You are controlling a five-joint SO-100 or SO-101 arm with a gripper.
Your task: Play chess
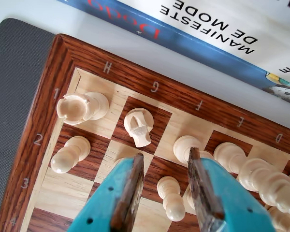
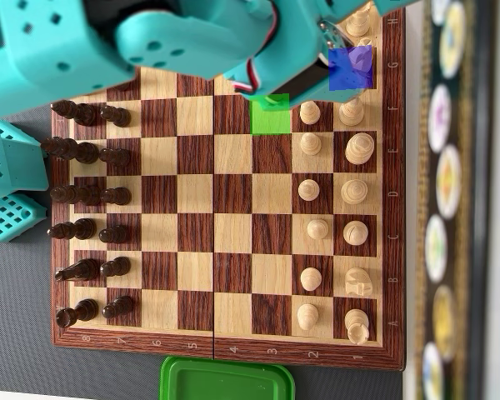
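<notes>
Wooden chessboard: pincer open over G/F pawns, near corner.

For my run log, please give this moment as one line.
teal two-finger gripper: open, above board's G-H corner | white wooden pawn: between jaws, not gripped | wooden chessboard

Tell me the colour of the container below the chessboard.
Green; the container shows best in the overhead view, just past the chessboard's lower edge.

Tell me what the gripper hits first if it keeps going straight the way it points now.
Probably the white pawn standing between the open fingers of the gripper in the wrist view, near the chessboard's G and F files. Depth is unclear, so the fingertips may reach the board surface beside it first.
</notes>
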